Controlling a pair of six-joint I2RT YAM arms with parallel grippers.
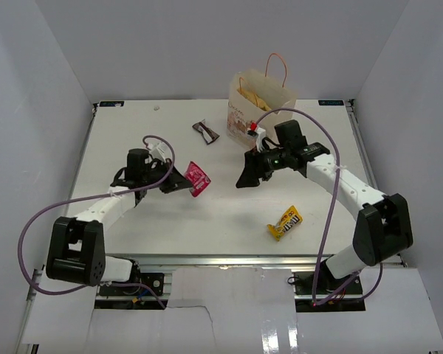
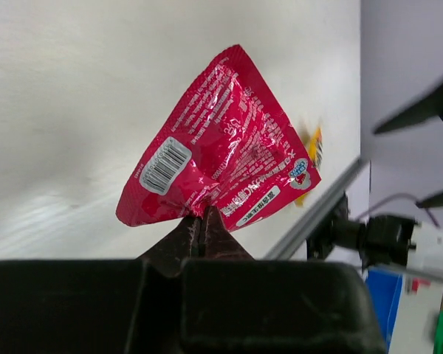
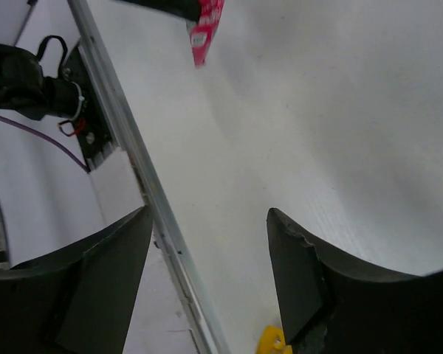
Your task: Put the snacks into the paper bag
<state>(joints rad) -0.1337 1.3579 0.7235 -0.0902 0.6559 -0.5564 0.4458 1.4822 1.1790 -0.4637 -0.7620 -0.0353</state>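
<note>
At nine o'clock on the white table (image 1: 133, 125), the left gripper (image 1: 183, 184) is clamped on the crimped seam of a glossy pink-red foil packet (image 2: 218, 147). It looks light, crinkly and slippery, best held by that seam. A dark brown wrapper (image 1: 206, 132) lies at eleven. The right gripper (image 1: 247, 171) hangs spread and empty near the stiff cream paper bag (image 1: 260, 103) at one; a yellow pouch (image 1: 284, 223) lies at five.
</note>
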